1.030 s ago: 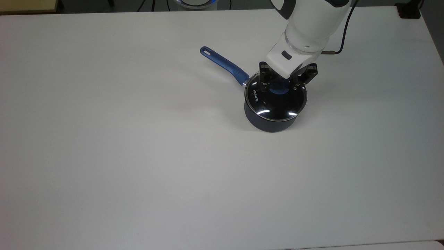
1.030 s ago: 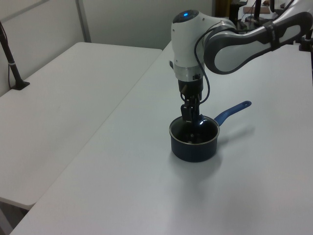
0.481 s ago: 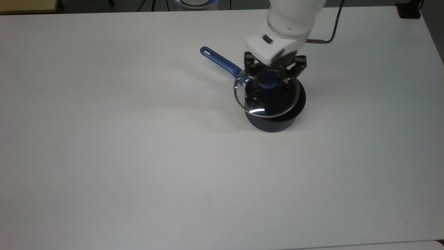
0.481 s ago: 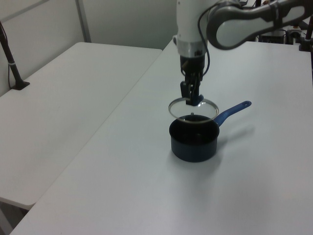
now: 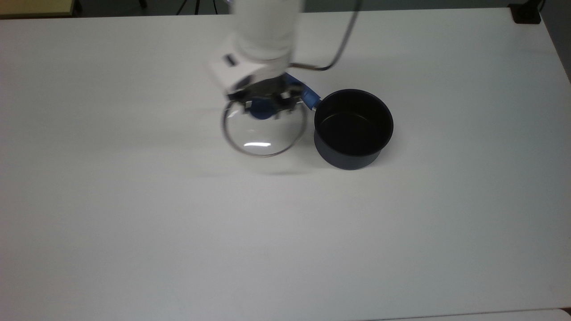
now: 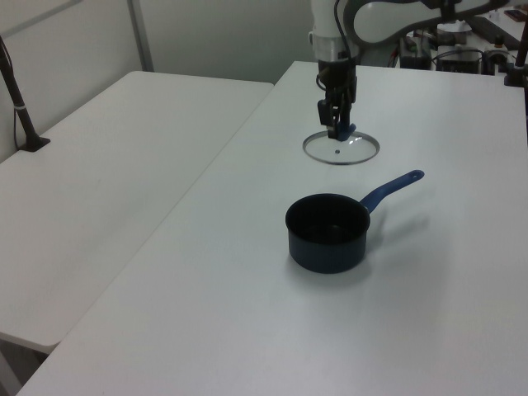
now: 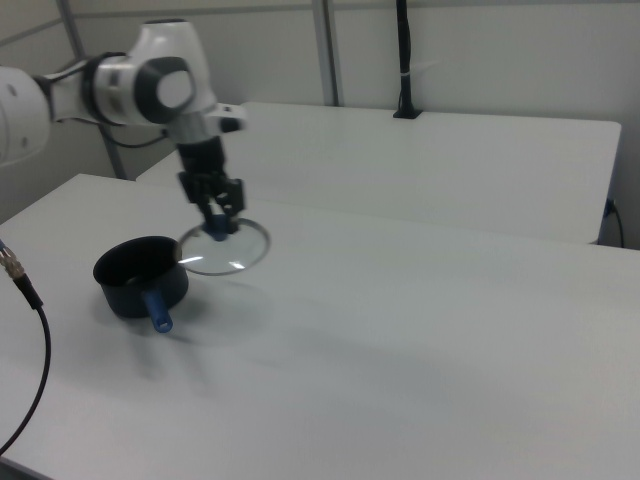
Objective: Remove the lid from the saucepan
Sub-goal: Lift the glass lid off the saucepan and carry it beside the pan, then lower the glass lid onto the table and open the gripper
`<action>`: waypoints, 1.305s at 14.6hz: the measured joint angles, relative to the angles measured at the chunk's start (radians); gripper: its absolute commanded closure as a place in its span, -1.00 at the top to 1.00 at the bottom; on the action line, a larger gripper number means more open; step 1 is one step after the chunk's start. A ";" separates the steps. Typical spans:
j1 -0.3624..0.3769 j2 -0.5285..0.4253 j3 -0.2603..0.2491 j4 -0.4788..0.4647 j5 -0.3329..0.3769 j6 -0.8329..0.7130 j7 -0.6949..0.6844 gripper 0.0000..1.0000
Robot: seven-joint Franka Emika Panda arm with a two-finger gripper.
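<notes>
So the big white table takes up basically the whole scene, with a second white table sitting alongside it in the left view. The white Panda arm reaches down over the table, and its gripper is pinching the blue knob of the lid, fingers clamped on either side of it. Using the saucepan as the reference: it sits uncovered on the table, black inside fully showing, with its blue handle pointing away toward the lid's side. The lid is completely off the saucepan, hanging from the gripper just beside the pan on the top view's left, roughly level and lifted above the tabletop, with a faint shadow under it. In the left view the lid sits beyond the saucepan, well apart from its rim; in the right view the lid is just to the right view's right of the saucepan. A dark cable trails from the arm.
</notes>
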 measured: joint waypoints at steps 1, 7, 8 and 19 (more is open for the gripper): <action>-0.042 0.006 0.000 -0.003 0.000 0.035 -0.013 -0.12; -0.109 0.085 0.001 -0.022 0.000 0.129 -0.048 -0.12; -0.117 0.104 0.001 -0.025 -0.001 0.145 -0.053 -0.12; -0.146 0.195 0.002 -0.026 -0.044 0.188 -0.084 0.30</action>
